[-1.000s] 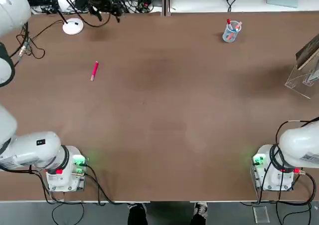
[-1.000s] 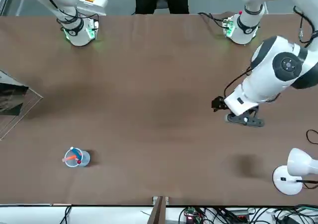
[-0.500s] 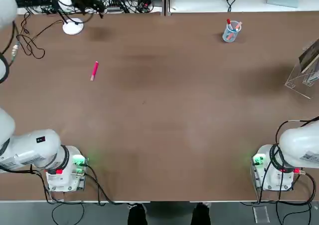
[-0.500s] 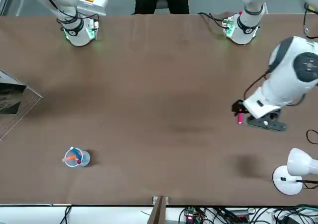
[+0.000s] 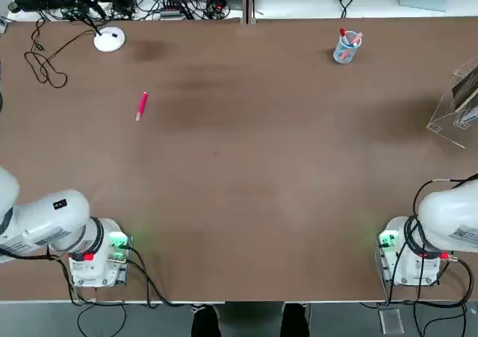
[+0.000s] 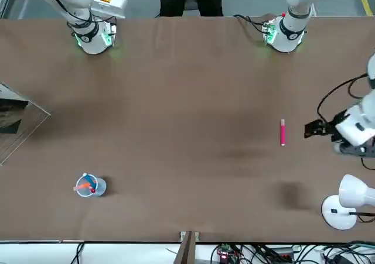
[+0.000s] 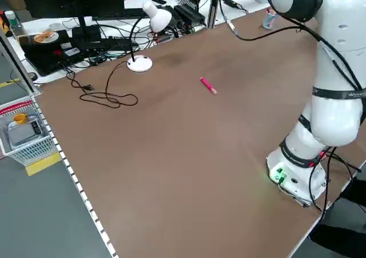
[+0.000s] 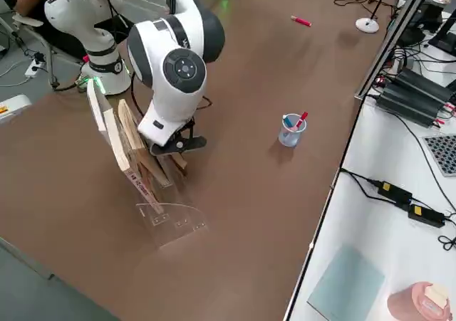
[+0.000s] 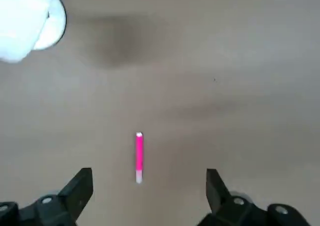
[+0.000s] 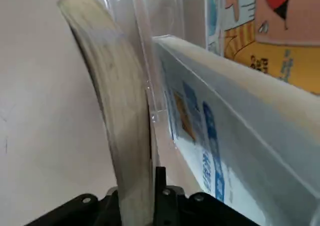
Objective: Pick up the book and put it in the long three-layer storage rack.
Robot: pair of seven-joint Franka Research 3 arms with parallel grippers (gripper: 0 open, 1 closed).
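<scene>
Right gripper (image 10: 135, 206): your black fingers are pinching the thin rectangular book (image 10: 117, 116) by its edge, right at the rack.
Book: you are holding it upright, its pale page edge showing, leaning against the clear acrylic three-layer storage rack (image 8: 153, 193) at the table's right edge.
Rack: it is already holding another book with colourful print (image 10: 260, 30).
Left gripper (image 9: 145, 193): your fingers are standing spread wide, holding nothing, hovering above the pink pen (image 9: 139, 156) near the white desk lamp (image 6: 345, 202).
Cup: the small clear cup with pens (image 5: 346, 47) is sitting well apart from the rack.
</scene>
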